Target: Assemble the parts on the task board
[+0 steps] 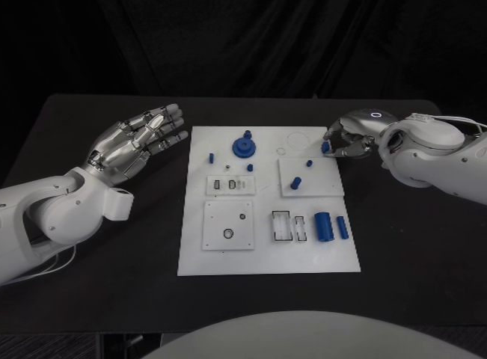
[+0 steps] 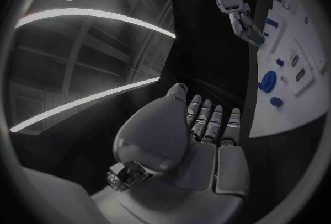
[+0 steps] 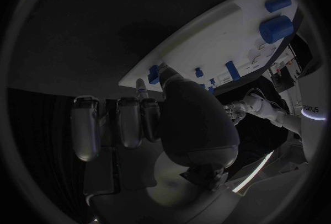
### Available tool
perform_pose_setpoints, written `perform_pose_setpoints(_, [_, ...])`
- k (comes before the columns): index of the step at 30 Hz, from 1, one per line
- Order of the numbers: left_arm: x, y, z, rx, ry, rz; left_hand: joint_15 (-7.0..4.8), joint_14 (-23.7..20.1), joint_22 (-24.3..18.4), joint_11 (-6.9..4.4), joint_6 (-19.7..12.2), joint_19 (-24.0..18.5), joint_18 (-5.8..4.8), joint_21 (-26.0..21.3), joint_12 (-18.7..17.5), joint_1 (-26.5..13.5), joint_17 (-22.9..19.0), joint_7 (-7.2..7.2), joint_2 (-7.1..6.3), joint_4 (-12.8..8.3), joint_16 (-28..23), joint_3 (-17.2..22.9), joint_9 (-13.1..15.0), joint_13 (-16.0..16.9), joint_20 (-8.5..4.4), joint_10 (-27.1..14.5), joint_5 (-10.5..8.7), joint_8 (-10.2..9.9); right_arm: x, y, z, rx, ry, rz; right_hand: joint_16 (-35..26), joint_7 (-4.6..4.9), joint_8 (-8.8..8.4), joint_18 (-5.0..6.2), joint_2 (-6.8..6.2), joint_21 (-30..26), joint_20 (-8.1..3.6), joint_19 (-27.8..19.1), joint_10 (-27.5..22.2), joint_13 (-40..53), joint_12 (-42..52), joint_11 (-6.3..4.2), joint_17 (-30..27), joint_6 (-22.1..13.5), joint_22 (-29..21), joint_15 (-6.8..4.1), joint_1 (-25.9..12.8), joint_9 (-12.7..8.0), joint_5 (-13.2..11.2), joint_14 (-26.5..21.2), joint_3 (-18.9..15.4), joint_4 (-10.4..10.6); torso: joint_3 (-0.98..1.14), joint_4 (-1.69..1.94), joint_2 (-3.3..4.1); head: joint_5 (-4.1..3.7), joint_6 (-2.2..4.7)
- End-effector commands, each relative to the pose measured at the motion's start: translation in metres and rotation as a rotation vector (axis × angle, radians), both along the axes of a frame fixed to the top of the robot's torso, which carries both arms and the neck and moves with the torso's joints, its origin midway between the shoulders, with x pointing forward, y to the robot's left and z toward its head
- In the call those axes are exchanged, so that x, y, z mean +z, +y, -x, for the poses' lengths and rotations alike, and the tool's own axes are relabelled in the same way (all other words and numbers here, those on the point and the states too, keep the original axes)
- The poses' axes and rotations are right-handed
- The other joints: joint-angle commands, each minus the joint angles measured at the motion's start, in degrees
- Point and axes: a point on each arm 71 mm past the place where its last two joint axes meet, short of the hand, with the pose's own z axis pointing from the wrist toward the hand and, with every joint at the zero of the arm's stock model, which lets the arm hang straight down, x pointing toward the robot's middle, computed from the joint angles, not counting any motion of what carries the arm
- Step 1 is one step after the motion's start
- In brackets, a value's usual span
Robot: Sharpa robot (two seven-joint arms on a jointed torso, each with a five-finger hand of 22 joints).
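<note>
Nearest you, at 5 o'clock on the task board (image 1: 267,262), two blue cylinders (image 1: 323,225) stand side by side, the smaller one (image 1: 341,226) just right of the larger, beside a framed slot block (image 1: 287,226). They sit next to that block, so you may judge they wait their turn for it. At 7 o'clock lies a square plate (image 1: 228,224) with small holes.

At mid-board, a short blue pin (image 1: 295,182) lies on a raised square panel (image 1: 310,177), with a smaller blue peg (image 1: 309,162) beyond it. Left of them, a little socket block (image 1: 230,184).

Farther off, toward 12 o'clock, a blue round gear-like part (image 1: 244,146) lies flat, and a small blue peg (image 1: 212,157) sits at 10 o'clock from centre.

Your left hand (image 1: 138,140) hangs off the board's 10 o'clock corner over the dark worktop (image 1: 92,262), fingers straight and spread, holding nothing. I judge it parked to keep the board clear.

Your right hand (image 1: 349,136) is at the board's 2 o'clock edge, fingers curled together around a small blue part (image 1: 325,148), pinching it just at the rim; likely a fresh pick before seating.

Hard to make out: the pinched part's shape, mostly covered by fingers, and whether it touches the board. The faint ring (image 1: 297,139) near 1 o'clock is barely legible.
</note>
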Motion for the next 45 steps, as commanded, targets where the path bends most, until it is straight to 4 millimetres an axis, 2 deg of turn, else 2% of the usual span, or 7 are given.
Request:
perform_pose_setpoints(1, [0.0004, -0.0016, 0.0010, -0.013, -0.003, 0.018, 0.33, -0.13, -0.09, 0.36, -0.14, 0.04, 0.96, -0.07, 0.13, 0.25, 0.06, 0.10, -0.10, 0.11, 0.33, 0.29, -0.05, 0.01, 0.38, -0.13, 0.05, 0.01, -0.0014, 0.0004, -0.0001, -0.003, -0.001, 0.002, -0.25, -0.06, 0.08, 0.71, -0.08, -0.38, -0.24, 3.31, 0.17, 9.17, -0.36, 0.00, 10.98, 0.04, 13.51, -0.16, 0.67, -0.12, 0.05, 4.03, -0.14, -0.14, 0.00, 0.02, 0.01, -0.06, 0.00])
perform_pose_setpoints(3, [0.0003, -0.0016, 0.0011, -0.013, -0.003, 0.018, 0.33, -0.13, -0.09, 0.36, -0.14, 0.04, 0.96, -0.07, 0.13, 0.25, 0.06, 0.10, -0.10, 0.11, 0.33, 0.29, -0.05, 0.01, 0.38, -0.13, 0.05, 0.01, -0.0018, 0.0010, -0.0002, -0.001, 0.000, 0.002, -0.38, -0.01, 0.09, 0.73, 0.06, -0.47, -0.20, 3.26, 0.10, 9.12, -0.42, 0.05, 10.89, 0.10, 13.49, -0.12, 1.28, -0.14, 0.75, 3.98, -0.16, -0.32, -0.01, -0.01, 0.01, 0.00, -0.03])
perform_pose_setpoints(8, [-0.0002, -0.0015, 0.0012, -0.013, -0.001, 0.017, 0.33, -0.16, -0.09, 0.37, -0.23, 0.02, 0.95, -0.08, 0.11, 0.23, 0.05, 0.11, -0.09, 0.10, 0.31, 0.35, -0.06, 0.00, 0.38, -0.16, 0.05, -0.01, -0.0031, 0.0026, -0.0005, 0.003, 0.002, 0.002, -0.55, 0.01, 0.54, 0.77, 0.47, -0.65, -0.20, 3.19, 0.02, 9.09, -0.50, 0.04, 10.79, 1.09, 13.45, -0.13, 3.14, 0.21, 5.71, 3.95, -0.09, -0.96, -0.02, -0.04, -0.01, 0.09, -0.09])
perform_pose_setpoints(16, [-0.0016, -0.0016, 0.0014, -0.015, 0.004, 0.015, 0.33, -0.18, -0.10, 0.39, -0.24, -0.01, 0.95, -0.09, 0.09, 0.23, 0.05, 0.11, -0.09, 0.10, 0.30, 0.39, -0.06, 0.00, 0.38, -0.18, 0.06, -0.01, -0.0050, 0.0036, -0.0009, 0.006, 0.005, 0.002, -0.70, 0.02, 1.75, 0.77, 0.69, -0.70, -0.22, 3.20, 0.10, 9.20, -0.43, 0.00, 10.70, 3.28, 13.45, -0.14, 4.18, 1.46, 9.83, 3.92, 0.14, -1.25, -0.01, 0.02, -0.01, 0.07, -0.11])
perform_pose_setpoints(25, [-0.0037, -0.0006, 0.0018, -0.014, 0.012, 0.011, 0.33, -0.23, -0.11, 0.40, -0.28, -0.03, 0.95, -0.11, 0.07, 0.22, 0.04, 0.11, -0.09, 0.09, 0.27, 0.43, -0.06, 0.00, 0.38, -0.20, 0.05, -0.02, -0.0050, 0.0055, -0.0017, 0.011, -0.011, -0.007, -0.87, -0.28, 3.75, 0.79, 1.17, -0.78, -0.35, 3.17, 0.30, 9.41, -0.24, -0.20, 10.59, 5.46, 13.43, -0.31, 4.72, 3.10, 10.10, 3.87, 0.35, -1.44, -0.03, -0.01, -0.01, 0.13, -0.17])
perform_pose_setpoints(43, [-0.0065, 0.0009, 0.0029, -0.011, 0.024, 0.003, 0.32, -0.27, -0.12, 0.42, -0.30, -0.06, 0.94, -0.13, 0.10, 0.19, 0.03, 0.15, -0.11, 0.07, 0.25, 0.50, -0.06, 0.00, 0.39, -0.20, 0.05, -0.01, -0.0054, 0.0088, -0.0035, 0.002, -0.018, -0.009, -0.94, -0.45, 4.67, 0.79, 1.71, -0.80, -0.44, 3.17, 0.41, 9.54, -0.13, -0.35, 10.55, 6.10, 13.43, -0.40, 4.62, 3.93, 10.44, 3.86, 0.39, -1.31, 0.00, -0.01, -0.01, 0.16, -0.20])
perform_pose_setpoints(45, [-0.0066, 0.0010, 0.0030, -0.011, 0.025, 0.002, 0.32, -0.27, -0.12, 0.42, -0.30, -0.06, 0.94, -0.13, 0.10, 0.19, 0.03, 0.15, -0.11, 0.07, 0.25, 0.50, -0.06, 0.00, 0.39, -0.20, 0.05, -0.01, -0.0053, 0.0090, -0.0036, 0.001, -0.020, -0.010, -0.90, -0.59, 5.19, 0.79, 2.03, -0.81, -0.52, 3.17, 0.44, 9.58, -0.09, -0.45, 10.57, 6.43, 13.43, -0.49, 4.66, 4.43, 11.37, 3.89, 0.50, -1.33, -0.01, 0.00, -0.01, 0.21, -0.17])
